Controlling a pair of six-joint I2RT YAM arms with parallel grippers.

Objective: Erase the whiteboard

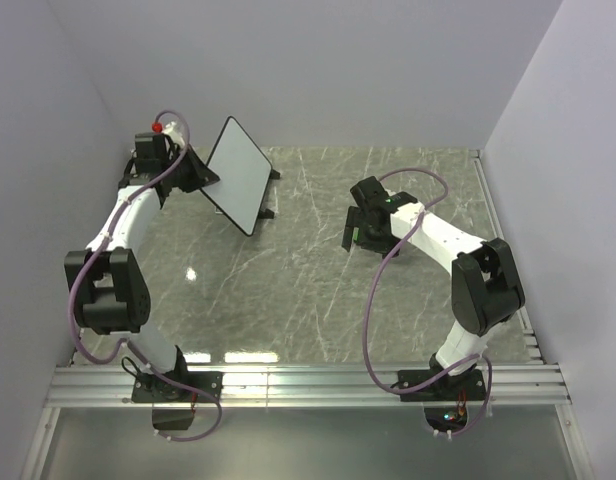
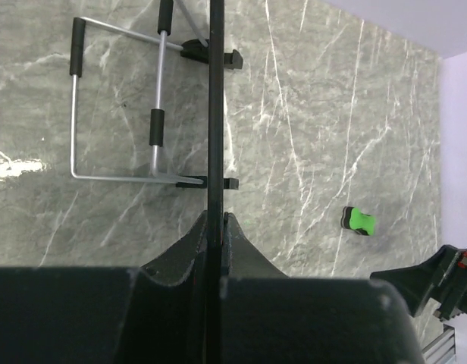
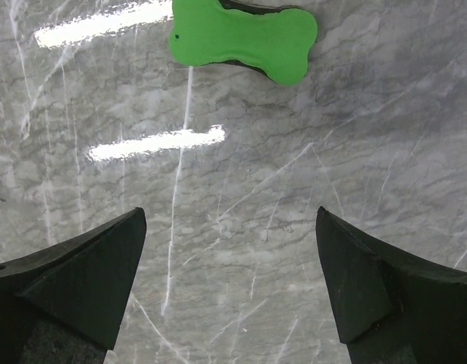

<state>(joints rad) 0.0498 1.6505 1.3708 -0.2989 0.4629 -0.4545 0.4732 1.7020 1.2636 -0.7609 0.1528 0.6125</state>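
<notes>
Your left gripper (image 1: 195, 172) is clamped on the left edge of the whiteboard (image 1: 238, 173), which stands tilted at the far left of the table (image 1: 288, 290). The top view alone gives you the board's white face and thin black rim. The left wrist view shows the whiteboard (image 2: 215, 114) only edge-on, as a thin black line. There the left gripper (image 2: 215, 221) has its jaws pressed against either side, pinching the board. That view also shows the wire stand (image 2: 154, 114) with its black sleeves on the left side of the board, resting on the marble. From above, only the small black feet show.

Your right gripper (image 1: 358, 230) hangs low over the table, right of centre and well apart from the board. From above it hides nearly all of what lies under it. The right wrist view shows the right gripper (image 3: 230, 224) with its jaws spread wide and holding nothing. The green eraser (image 3: 241, 34) lies flat on the marble just beyond the fingertips, untouched. The left wrist view shows the eraser (image 2: 358, 220) alone on the table.
</notes>
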